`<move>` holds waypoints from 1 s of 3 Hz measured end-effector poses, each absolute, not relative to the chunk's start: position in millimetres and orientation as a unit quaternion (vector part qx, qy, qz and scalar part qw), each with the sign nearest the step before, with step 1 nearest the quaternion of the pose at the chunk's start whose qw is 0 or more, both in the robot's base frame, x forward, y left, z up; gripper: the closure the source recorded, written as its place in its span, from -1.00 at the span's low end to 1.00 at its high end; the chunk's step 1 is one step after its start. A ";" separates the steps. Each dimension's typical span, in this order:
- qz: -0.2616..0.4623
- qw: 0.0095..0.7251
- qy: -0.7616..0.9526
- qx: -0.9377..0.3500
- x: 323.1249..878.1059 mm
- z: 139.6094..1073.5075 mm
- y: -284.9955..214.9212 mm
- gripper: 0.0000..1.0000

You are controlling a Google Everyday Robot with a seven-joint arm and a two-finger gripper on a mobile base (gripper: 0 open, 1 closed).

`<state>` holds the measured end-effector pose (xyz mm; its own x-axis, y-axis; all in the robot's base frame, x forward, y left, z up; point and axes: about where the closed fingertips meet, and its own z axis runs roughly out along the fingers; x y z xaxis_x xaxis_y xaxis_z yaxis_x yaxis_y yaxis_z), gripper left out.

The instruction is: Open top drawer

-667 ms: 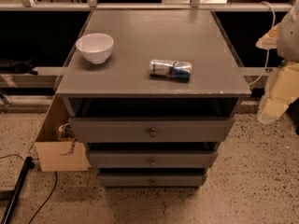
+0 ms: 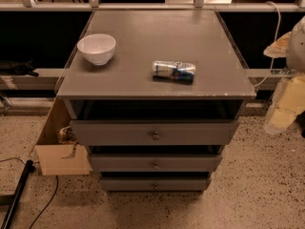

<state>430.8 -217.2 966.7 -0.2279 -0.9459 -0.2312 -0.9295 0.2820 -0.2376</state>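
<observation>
Top drawer (image 2: 155,132) sits directly under the tabletop (image 2: 157,37), with a dark gap above its flat grey front and its small round knob (image 2: 156,135) at centre. I see my hand (image 2: 286,106) at the right edge, beside the cabinet and well apart from the knob. It is wide open. A white bowl (image 2: 96,48) and a can (image 2: 174,71) lying on its side rest on the tabletop.

Speckled floor (image 2: 267,194), dim warm light
</observation>
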 end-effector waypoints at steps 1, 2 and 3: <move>-0.005 0.162 0.783 -0.601 419.7 944.5 -211.5 -1.00; 0.017 0.139 0.785 -0.603 415.1 894.2 -200.7 -1.00; 0.018 0.138 0.786 -0.603 414.5 893.3 -200.7 -1.00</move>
